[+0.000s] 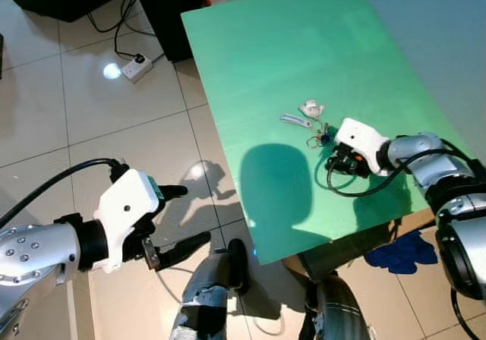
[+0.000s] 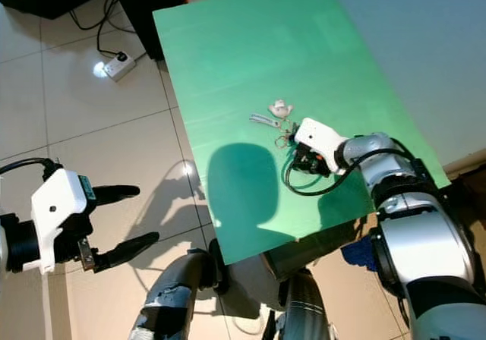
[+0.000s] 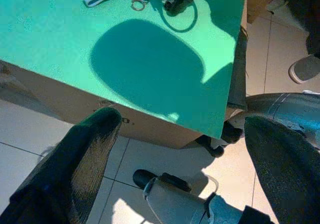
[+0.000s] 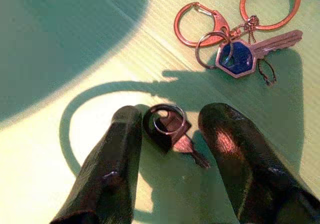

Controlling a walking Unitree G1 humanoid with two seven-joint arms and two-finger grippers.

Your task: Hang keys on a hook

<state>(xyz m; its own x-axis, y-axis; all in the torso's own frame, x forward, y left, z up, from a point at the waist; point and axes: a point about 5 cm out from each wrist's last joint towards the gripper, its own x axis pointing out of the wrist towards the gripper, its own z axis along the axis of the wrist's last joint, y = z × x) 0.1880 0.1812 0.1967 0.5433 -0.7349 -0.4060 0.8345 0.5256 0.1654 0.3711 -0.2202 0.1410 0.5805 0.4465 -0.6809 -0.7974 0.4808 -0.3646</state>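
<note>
While the right gripper [image 4: 167, 134] rests low on the green table [image 1: 266, 67], its jaws stand open either side of a black-headed key [image 4: 170, 129], with neither finger seen to close on it. That key lies flat on the table between the two black fingers [image 4: 112, 159], its small split ring at the head end and its blade pointing back toward the wrist; the long axis runs roughly along the fingers, slightly skewed toward one of them.

Just beyond the fingertips lies a second bunch: a blue-headed key [image 4: 240, 56] whose blade points away to one side, across the line of the fingers, joined to a copper-coloured clasp ring [image 4: 197, 26] and a larger ring [image 4: 270, 6]. In the head views a white fob [image 1: 310, 110] and a pale strap tag [image 1: 292, 119] lie at the far end of this bunch, near the table's middle. No writing can be read on any key or tag.

The left gripper [image 1: 178, 218] hangs over the tiled floor [image 1: 114, 135], well apart from the table, jaws wide open and empty. A white power strip [image 1: 137, 67] lies on the floor.
</note>
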